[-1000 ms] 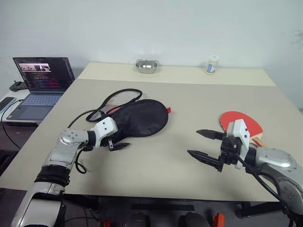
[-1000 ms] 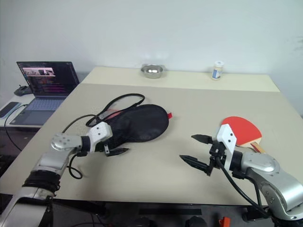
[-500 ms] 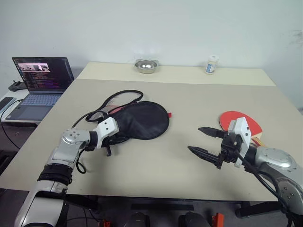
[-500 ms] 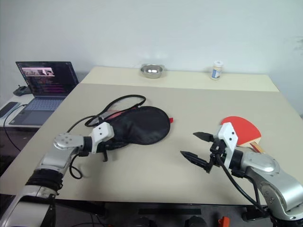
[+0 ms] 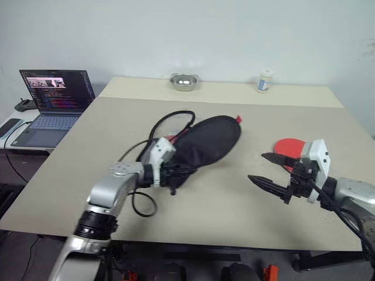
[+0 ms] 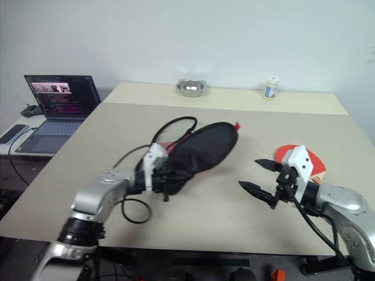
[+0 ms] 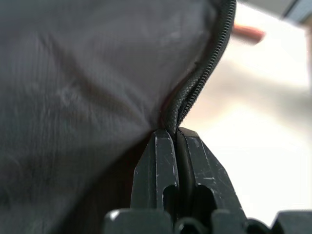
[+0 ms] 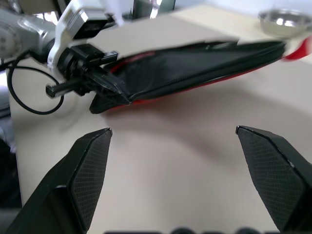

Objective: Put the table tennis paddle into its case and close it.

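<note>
A: Head views first. Where's the case [image 5: 208,140]?

B: Lifted off the desk [image 5: 234,205], black face up. Its narrow end is pinched in the left jaws [image 5: 176,174]; the wide end stretches away beyond the tips. The fabric stays nearly straight along its length, so I'd call it soft and light with some stiffness of its own.

A: And the paddle [image 5: 291,147]?

B: Flat on the desk just behind the right jaws [image 5: 271,170], only the red face showing, handle hidden by the arm. Looks rigid and thin. My guess is the handle is the place to grab, not the rubber face.

A: Right jaws state?

B: Spread wide, nothing between them, tips pointing toward the case.

A: Left wrist view?

B: Fingers [image 7: 163,168] pressed together on the zip edge [image 7: 195,92], which runs straight out from the tips. Black fabric bulges to one side. A thin piped seam like that could slip out if pulled hard, just a judgement.

A: Right wrist view?

B: Both fingers [image 8: 83,170] stand far apart, bare desk between them. Past the tips lies the case, edge-on, a red layer under the black one, with the left jaws clamped at its near end. The mouth looks nearly flat, so it probably needs spreading before the blade can go in.
</note>
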Robot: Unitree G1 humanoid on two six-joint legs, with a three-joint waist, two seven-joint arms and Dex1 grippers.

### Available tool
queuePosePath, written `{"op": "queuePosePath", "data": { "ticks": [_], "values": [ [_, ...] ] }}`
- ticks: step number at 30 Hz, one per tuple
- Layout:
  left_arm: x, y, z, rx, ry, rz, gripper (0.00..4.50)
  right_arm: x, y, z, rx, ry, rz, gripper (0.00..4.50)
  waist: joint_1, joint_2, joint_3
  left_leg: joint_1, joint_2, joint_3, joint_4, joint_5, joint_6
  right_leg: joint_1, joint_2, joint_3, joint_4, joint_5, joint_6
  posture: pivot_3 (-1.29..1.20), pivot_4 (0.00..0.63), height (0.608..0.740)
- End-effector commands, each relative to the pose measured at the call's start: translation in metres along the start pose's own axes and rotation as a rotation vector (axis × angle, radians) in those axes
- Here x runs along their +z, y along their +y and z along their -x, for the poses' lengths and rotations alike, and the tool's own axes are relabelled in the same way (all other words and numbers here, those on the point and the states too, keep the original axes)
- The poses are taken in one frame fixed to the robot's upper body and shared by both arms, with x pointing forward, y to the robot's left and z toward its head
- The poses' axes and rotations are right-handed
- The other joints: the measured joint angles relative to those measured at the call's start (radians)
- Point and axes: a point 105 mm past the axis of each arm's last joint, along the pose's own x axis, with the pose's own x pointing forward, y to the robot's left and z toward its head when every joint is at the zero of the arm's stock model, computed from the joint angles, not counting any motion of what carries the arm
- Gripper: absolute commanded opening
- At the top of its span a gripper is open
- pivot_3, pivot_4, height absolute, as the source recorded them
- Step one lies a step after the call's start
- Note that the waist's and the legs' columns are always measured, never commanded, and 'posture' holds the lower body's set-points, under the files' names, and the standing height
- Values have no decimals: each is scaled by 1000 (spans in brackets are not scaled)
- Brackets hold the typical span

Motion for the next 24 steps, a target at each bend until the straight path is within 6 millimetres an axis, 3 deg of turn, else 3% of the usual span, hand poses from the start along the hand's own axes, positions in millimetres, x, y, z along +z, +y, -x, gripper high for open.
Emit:
{"op": "queuePosePath", "data": {
  "ticks": [1, 4, 11, 15, 18, 24],
  "values": [
    [19, -4, -19, -7, -30, -11, 29, 6, -1, 11, 13, 5, 34, 4500, -1, 0, 0, 0, 0, 0, 0, 0, 0, 0, 0, 0, 0, 0, 0, 0, 150, 740],
    [22, -5, -40, -25, -29, -8, 29, 6, -4, 18, 1, 29, 49, 4500, -5, 0, 0, 1, 0, -1, 0, 0, 0, 0, 1, 0, 1, -2, 2, 0, 150, 740],
    [17, 4, -68, 22, -12, 20, 29, 9, -5, 26, -23, 43, 60, 4500, -6, 0, 0, 0, 0, -2, 0, 0, 0, 1, 1, 0, -1, -1, 1, 0, 150, 740],
    [16, 0, -85, 5, -5, 42, 29, 9, -7, 30, -37, 53, 65, 4500, -4, 0, 0, 0, 0, -2, 0, 0, 0, 1, 1, 0, -1, -1, 1, 0, 150, 740],
    [17, -7, -92, -20, -6, 26, 797, 9, -8, 31, -44, 55, 68, 4500, -4, 0, 0, 0, -1, -2, 0, 0, 0, 1, 1, -1, -2, -1, 1, 0, 150, 740],
    [20, -6, -91, 21, -4, -34, 2910, 9, -11, 31, -64, 52, 67, 4500, -6, 0, 0, 0, 0, -3, 0, 0, 0, 1, 1, -1, -1, 1, -1, 0, 150, 740]
  ]
}}
